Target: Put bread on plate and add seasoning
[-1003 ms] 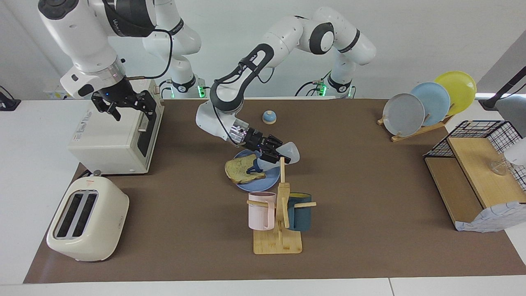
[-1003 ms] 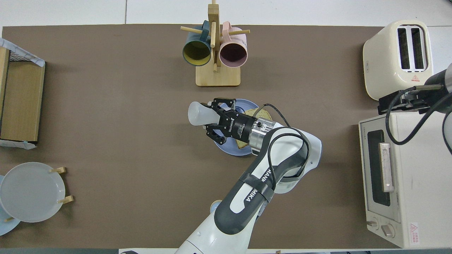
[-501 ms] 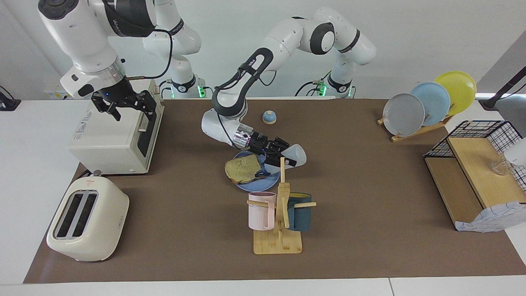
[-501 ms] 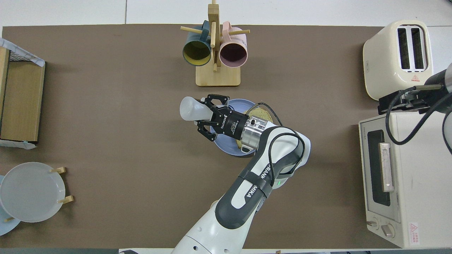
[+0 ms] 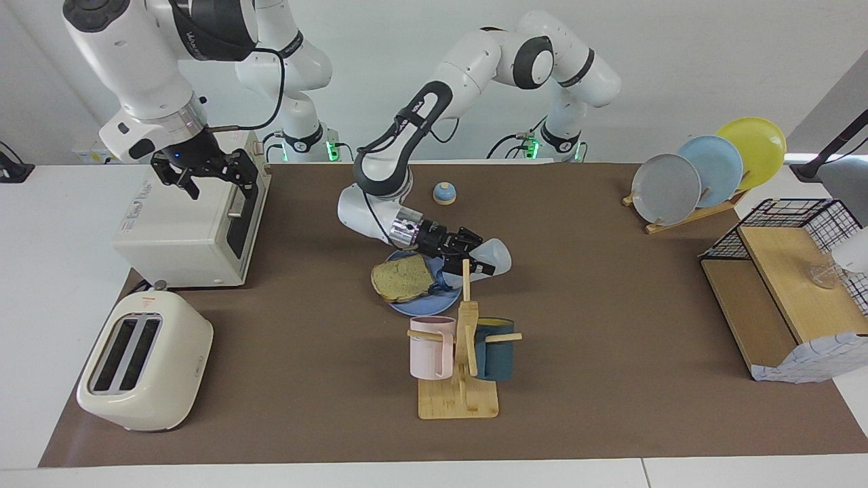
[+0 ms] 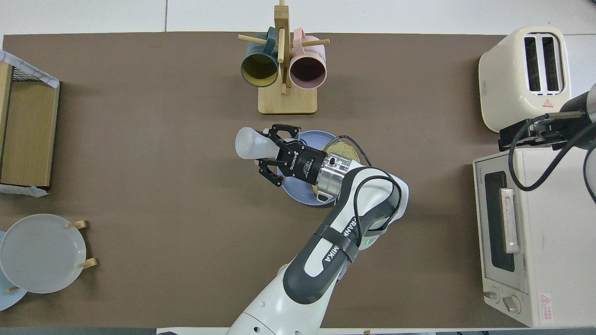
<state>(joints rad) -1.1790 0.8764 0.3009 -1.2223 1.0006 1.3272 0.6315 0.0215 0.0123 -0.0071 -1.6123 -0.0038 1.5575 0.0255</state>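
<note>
Facing view: the bread (image 5: 401, 279) lies on the blue plate (image 5: 413, 306) mid-table, just nearer the robots than the mug rack (image 5: 461, 366). The left gripper (image 5: 468, 256) hangs over the plate's edge, its jaws pinching the seasoning bottle (image 5: 493, 255), which is held tipped on its side in the air with the dark cap (image 5: 437, 279) toward the bread. The right gripper (image 5: 207, 177) waits over the toaster oven (image 5: 186, 227), its 2 fingers spread and holding nothing. A cream toaster (image 5: 142, 362) stands farther out.
</note>
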